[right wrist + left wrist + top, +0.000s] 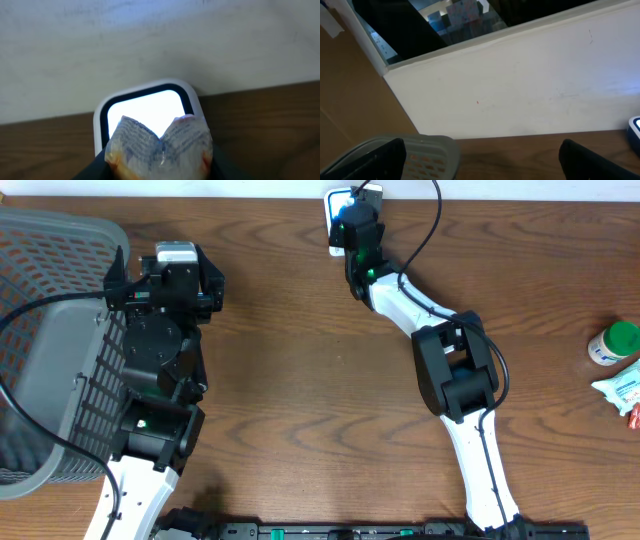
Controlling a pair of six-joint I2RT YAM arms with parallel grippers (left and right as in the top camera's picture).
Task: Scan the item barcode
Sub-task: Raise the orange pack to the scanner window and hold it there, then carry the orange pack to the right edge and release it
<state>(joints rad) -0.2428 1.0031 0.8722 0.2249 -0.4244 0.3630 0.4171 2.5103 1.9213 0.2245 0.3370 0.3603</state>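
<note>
At the table's left, the basket (40, 250) shows no clear contents, the left gripper (480, 166) spread wide beside it; far back, the right gripper (352, 222) pinches a crinkled packet (160, 147) over the lit scanner (145, 107).

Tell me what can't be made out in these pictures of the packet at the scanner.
- Right wrist: the packet has blurred print, no barcode readable; the bottom edge cuts off its lower part.
- Overhead: the right claw hides the packet and most of the scanner.
- Overhead: the white pouch is cut by the right edge, its label too small.
- Left wrist: the left claw has fingers running off the bottom edge.
</note>
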